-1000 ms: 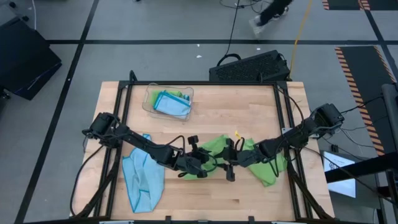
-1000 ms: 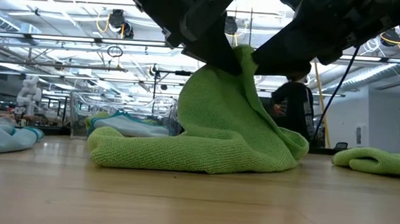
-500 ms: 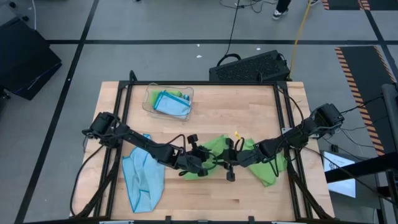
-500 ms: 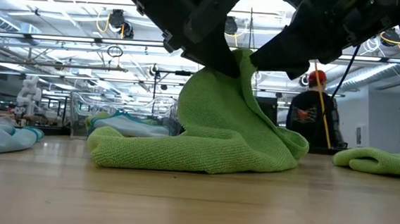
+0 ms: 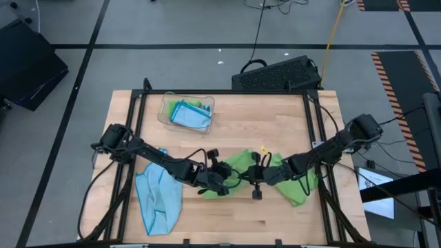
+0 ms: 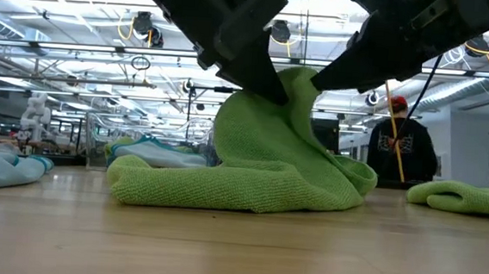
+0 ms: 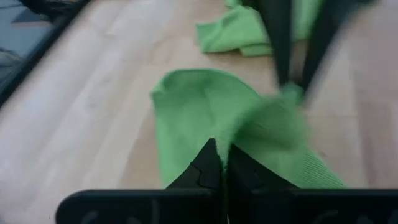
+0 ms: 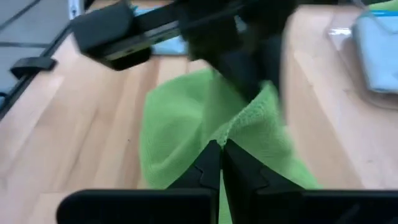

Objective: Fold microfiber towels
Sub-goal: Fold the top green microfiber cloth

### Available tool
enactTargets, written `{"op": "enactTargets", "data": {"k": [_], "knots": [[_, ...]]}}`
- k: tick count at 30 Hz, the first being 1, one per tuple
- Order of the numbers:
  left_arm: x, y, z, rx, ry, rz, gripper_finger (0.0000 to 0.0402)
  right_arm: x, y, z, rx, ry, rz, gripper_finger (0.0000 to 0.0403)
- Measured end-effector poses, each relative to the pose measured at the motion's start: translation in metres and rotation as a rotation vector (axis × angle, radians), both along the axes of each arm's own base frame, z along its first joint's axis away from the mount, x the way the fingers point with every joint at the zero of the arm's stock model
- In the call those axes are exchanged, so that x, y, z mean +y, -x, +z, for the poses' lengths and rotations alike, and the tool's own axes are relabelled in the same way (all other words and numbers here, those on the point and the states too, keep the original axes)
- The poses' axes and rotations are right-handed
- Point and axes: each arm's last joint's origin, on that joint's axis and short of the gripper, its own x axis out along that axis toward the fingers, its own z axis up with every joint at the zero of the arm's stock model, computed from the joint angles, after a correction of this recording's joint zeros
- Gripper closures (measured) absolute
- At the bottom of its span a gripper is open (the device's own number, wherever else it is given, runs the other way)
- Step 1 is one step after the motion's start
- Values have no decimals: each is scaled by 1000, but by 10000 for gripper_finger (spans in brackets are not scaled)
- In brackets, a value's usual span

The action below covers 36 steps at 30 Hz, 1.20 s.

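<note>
Two pincers of mine, the left pincer [image 5: 231,180] and the right pincer [image 5: 253,180], are pressed together on the lime green towel [image 6: 259,168], pinching one raised edge beside each other while its bulk rests on the surface [image 5: 275,124], well apart from the clear tray [image 5: 165,114]. I should draw the edge taut and level before laying it over.

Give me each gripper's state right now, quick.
Left gripper: shut on the green towel, lifting it.
Right gripper: shut on the same towel.
</note>
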Motion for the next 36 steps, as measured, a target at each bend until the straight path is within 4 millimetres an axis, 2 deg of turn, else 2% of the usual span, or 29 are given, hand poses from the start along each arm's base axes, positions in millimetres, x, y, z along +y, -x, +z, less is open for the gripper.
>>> {"op": "enactTargets", "data": {"k": [3, 8, 13, 17, 27, 36], "knots": [[-3, 0, -1, 22, 55, -70, 384, 2, 5, 5, -11, 26, -29, 401], [-8, 0, -2, 43, 159, -151, 330, 9, 15, 15, -35, 67, -23, 402], [-21, 4, -2, 56, 207, -219, 280, 17, 24, 25, -59, 166, 41, 402], [-31, 8, -2, 54, 233, -239, 258, 20, 32, 32, -74, 227, 42, 402], [-43, 22, -10, 168, 239, -231, 252, 17, 54, 46, -71, 352, -76, 403], [-48, 35, -17, 267, 269, -165, 252, 18, 67, 56, -98, 396, -93, 403]]}}
